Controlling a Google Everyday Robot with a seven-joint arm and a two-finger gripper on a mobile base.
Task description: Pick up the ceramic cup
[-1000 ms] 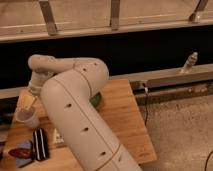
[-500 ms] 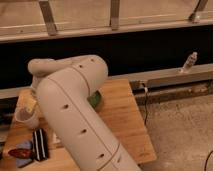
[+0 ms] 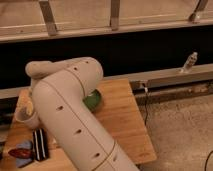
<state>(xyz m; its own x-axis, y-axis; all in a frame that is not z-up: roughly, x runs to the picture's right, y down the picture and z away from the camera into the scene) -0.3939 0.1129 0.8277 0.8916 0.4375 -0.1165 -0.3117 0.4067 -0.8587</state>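
Observation:
The white ceramic cup (image 3: 23, 118) is at the left edge of the wooden table (image 3: 122, 127), small and handleless. My gripper (image 3: 30, 107) is right at the cup, just above and behind its rim, mostly hidden by my large beige arm (image 3: 65, 110). I cannot see whether the cup rests on the table or is held. The arm reaches from the lower middle up and then bends left toward the cup.
A green bowl (image 3: 94, 100) sits mid-table, partly behind the arm. A black striped object (image 3: 40, 144) and a red and blue item (image 3: 20, 153) lie at the front left. A small bottle (image 3: 190, 62) stands on the ledge at right. A dark wall runs behind.
The arm has shifted slightly and covers more of the table's left side. The cup stays in about the same place at the left edge.

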